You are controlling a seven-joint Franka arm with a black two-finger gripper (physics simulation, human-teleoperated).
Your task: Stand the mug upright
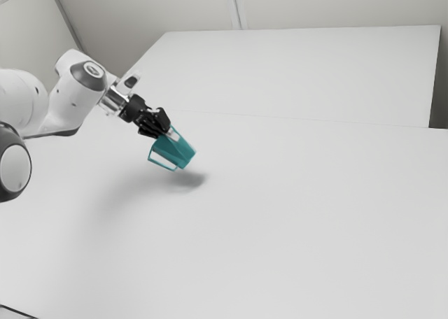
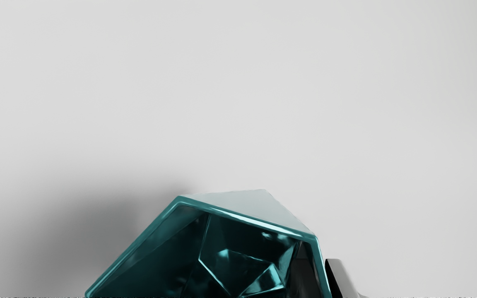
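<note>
The black gripper (image 1: pixel 168 131) points down and toward the exterior view's right, shut on the wall of the teal mug (image 1: pixel 175 151) near its rim. Tilted rather than upright, the faceted mug hangs with its handle toward the exterior view's lower left, and its shadow lies on the table below. In the wrist view the opening of the mug (image 2: pixel 238 248) faces the camera. There the gripper (image 2: pixel 321 275) has one finger inside the mug and the other outside, with the wall between them.
A broad white table (image 1: pixel 280 228) lies under the arm and the mug. Behind it is another white surface (image 1: pixel 301 74), with pale walls beyond. A thin dark edge crosses the exterior view's lower left corner.
</note>
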